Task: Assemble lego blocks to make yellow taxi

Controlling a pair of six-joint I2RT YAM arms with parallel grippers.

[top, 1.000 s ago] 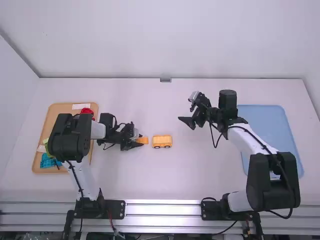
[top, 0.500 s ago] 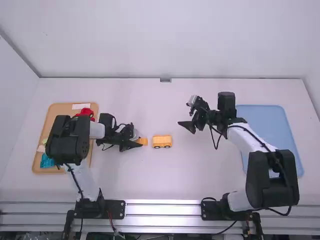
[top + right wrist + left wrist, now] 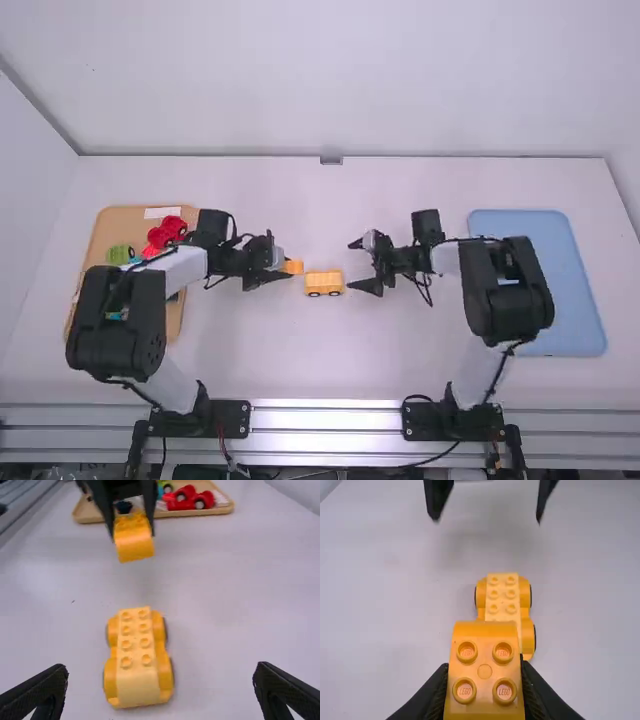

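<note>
1. Block (image 3: 293, 267) is sitting pinched in my left gripper (image 3: 485, 680), studs up, likely for stacking onto the chassis (image 3: 323, 284).
2. Chassis is waiting near high-view centre.
3. My right gripper (image 3: 161, 667) is gaping beside it, probably for bracing.

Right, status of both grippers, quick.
Left gripper: closed on the yellow block, held off the table.
Right gripper: open, holding nothing, the yellow wheeled base ahead of its fingers.

In the high view, the wheeled base (image 3: 324, 284) is flanked by the left gripper (image 3: 288, 269) at ten o'clock, right gripper (image 3: 351, 265) at two, six being unobstructed.
</note>
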